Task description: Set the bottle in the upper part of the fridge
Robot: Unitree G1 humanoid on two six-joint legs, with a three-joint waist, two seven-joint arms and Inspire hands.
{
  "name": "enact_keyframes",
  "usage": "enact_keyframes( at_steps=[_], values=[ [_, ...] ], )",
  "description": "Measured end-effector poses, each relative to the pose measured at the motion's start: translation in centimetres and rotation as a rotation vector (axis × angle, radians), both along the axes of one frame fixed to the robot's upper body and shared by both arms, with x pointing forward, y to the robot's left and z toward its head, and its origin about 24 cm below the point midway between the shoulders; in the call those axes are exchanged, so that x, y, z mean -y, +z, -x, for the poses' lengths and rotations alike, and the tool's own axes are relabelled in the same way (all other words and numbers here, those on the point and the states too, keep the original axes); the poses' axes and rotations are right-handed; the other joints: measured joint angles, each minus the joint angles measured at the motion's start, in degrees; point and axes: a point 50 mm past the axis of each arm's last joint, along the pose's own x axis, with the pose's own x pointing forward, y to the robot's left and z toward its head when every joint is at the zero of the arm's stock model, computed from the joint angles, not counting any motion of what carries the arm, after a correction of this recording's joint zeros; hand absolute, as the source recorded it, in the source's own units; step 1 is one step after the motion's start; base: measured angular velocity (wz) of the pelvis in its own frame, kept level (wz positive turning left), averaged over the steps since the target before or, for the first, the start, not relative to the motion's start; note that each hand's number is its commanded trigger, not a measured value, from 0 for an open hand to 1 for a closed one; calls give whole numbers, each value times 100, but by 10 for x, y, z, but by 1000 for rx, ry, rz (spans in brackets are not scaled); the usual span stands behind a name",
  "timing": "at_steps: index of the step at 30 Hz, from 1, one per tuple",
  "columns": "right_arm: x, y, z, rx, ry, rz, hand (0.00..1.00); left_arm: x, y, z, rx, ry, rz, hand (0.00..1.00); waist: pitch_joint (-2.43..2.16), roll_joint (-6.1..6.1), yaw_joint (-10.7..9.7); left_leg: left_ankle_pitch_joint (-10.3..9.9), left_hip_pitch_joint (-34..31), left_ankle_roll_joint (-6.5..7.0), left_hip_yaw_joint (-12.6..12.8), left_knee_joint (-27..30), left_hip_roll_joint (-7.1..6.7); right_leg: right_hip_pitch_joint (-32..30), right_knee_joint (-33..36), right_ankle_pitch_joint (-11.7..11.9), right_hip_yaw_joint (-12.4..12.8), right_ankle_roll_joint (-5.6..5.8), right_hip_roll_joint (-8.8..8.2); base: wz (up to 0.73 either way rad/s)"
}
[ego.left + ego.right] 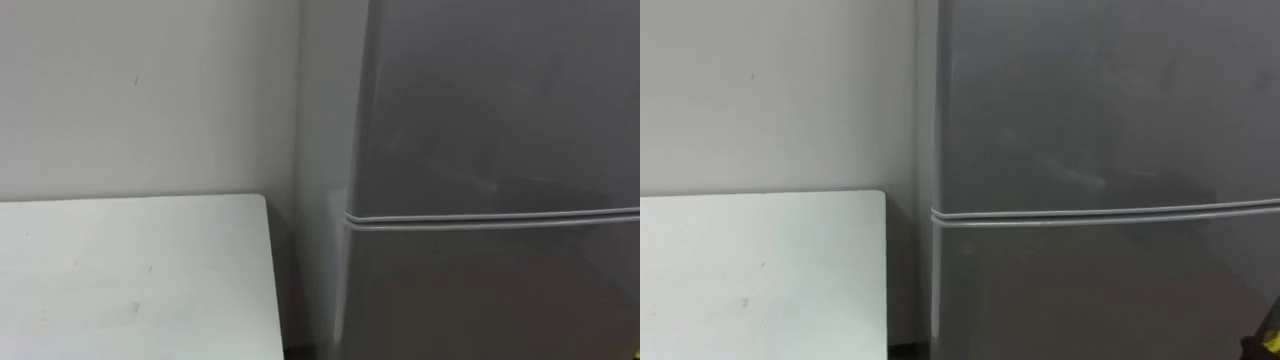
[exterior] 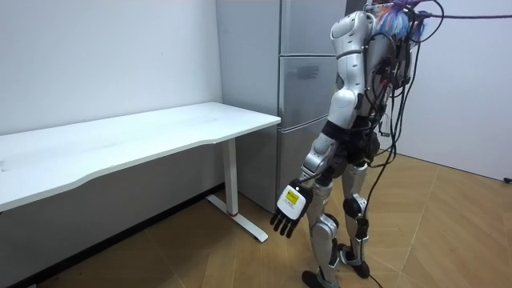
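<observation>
grey metal is what you face in the left eye view: the fridge [image 1: 330,150], with the upper door [image 1: 500,100] and lower door [image 1: 500,300] both shut and the seam [image 1: 500,216] running level between them. the white table [image 1: 130,270] sits just beside it on the left, against the wall [image 1: 150,90].

the right eye view gives you the same doors, plus a dark and yellow sliver [image 1: 1272,345] at the lower right corner. it may be your right hand, but it is too small to tell, fingers included.

in the room view the robot stands upright close before the fridge, with the table on its left. the left hand [image 2: 288,214] hangs by the thigh, fingers slack and nearly straight, holding nothing. it is likely parked low to leave the door free. where the bottle is, and which way its long axis runs, you cannot tell from these views.
</observation>
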Motion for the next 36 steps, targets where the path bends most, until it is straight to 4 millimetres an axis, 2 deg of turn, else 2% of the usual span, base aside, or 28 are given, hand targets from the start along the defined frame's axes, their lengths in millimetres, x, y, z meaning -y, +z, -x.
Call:
enact_keyframes(
  at_steps=[6, 10, 12, 13, 18, 20, 21, 24, 29, 36],
  values=[
    [8, -28, 25, -100, -71, -106, 0, 2, -1, 5, -15, 12, 7, 0, 6, 16, -14, -17, -78, -10, 6, 17, 7, -30, -5, -4, 7, 6, -1, -2],
    [12, -50, 43, -173, -135, -173, 0, 5, -1, 8, -24, 12, 11, 0, -18, 69, -32, -16, -46, -10, 15, 35, 10, -1, -8, -4, 3, 6, 2, 0],
    [11, -70, 63, -235, -189, -246, 0, 10, -3, 11, -26, 23, 22, 0, -14, 93, -5, -17, -2, -11, 3, 31, 8, 44, -15, -8, 6, 13, 1, 0],
    [9, -74, 68, -245, -199, -260, 0, 11, -3, 12, -27, 28, 26, 0, -14, 101, -2, -18, 5, -11, 3, 31, 6, 54, -15, -12, 8, 18, -1, 0],
    [-9, -110, 104, -360, -273, -387, 0, 21, -6, 17, -40, 49, 43, 0, -26, 156, -10, -16, 65, -17, 44, 39, 0, 100, -91, -54, 47, 9, 3, -2],
    [-13, -119, 113, -398, -285, -413, 0, 26, -8, 21, -51, 68, 52, 0, -15, 223, -23, -19, 135, -19, 93, 14, 0, 111, -82, -81, 114, 18, 2, -12],
    [-17, -126, 120, -429, -299, -432, 0, 27, -9, 23, -52, 97, 58, 0, -33, 230, -22, -26, 142, -23, 101, 13, -4, 117, -82, -99, 128, 26, 3, -8],
    [-27, -141, 137, -503, -329, -484, 0, 28, -9, 25, -37, 164, 67, 0, -34, 246, -51, -29, 131, -28, 98, -3, -1, 89, -84, -103, 137, 22, 7, 0],
    [-41, -154, 155, -571, -334, -534, 0, 28, -9, 26, -33, 179, 57, 0, -33, 277, -92, -29, 143, -33, 117, -11, -10, 52, 1, -136, 140, 17, -5, -2],
    [-59, -168, 168, -768, -187, -498, 0, 33, -11, 18, -18, 149, 74, 0, -24, 292, -111, -53, 240, -58, 135, -72, -9, 143, -7, -170, 152, 22, 1, -1]
  ],
)
